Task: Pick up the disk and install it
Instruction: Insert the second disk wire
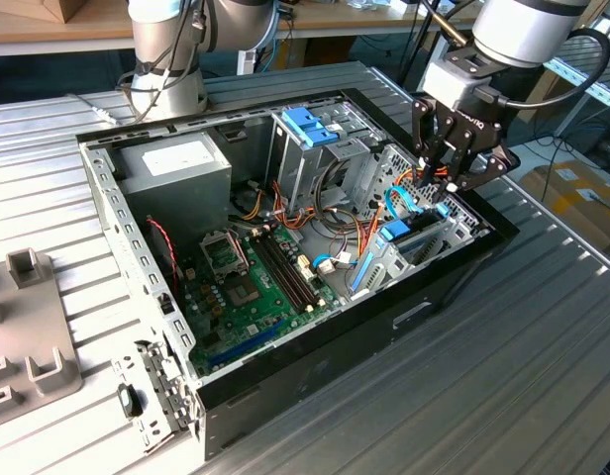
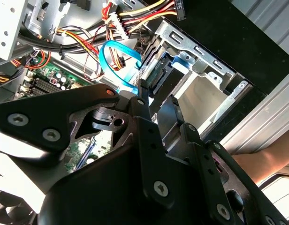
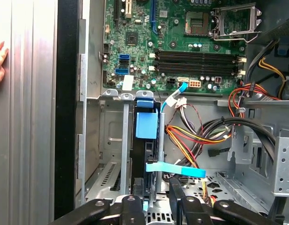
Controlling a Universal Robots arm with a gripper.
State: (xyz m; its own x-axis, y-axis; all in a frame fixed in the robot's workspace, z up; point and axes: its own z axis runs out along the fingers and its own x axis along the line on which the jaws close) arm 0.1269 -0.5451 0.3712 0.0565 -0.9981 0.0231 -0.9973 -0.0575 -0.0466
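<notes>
Sitting on the ribbed metal table (image 1: 48, 178), the open computer case (image 1: 315, 371) shows its green motherboard (image 1: 241, 292) toward the exterior view's left. Further right, the disk (image 1: 396, 234) stands on edge in a slot of the grey drive bay (image 3: 111, 119). Rightmost, the gripper (image 1: 446, 186) hangs just over the disk's end; whether it grips, I cannot tell.

Disk (image 3: 146, 124) upright inside drive cage (image 3: 110, 129)

The gripper's "ROBOTIQ" lettering is legible; the white label on the power supply (image 1: 176, 156) carries print too small to read.
</notes>
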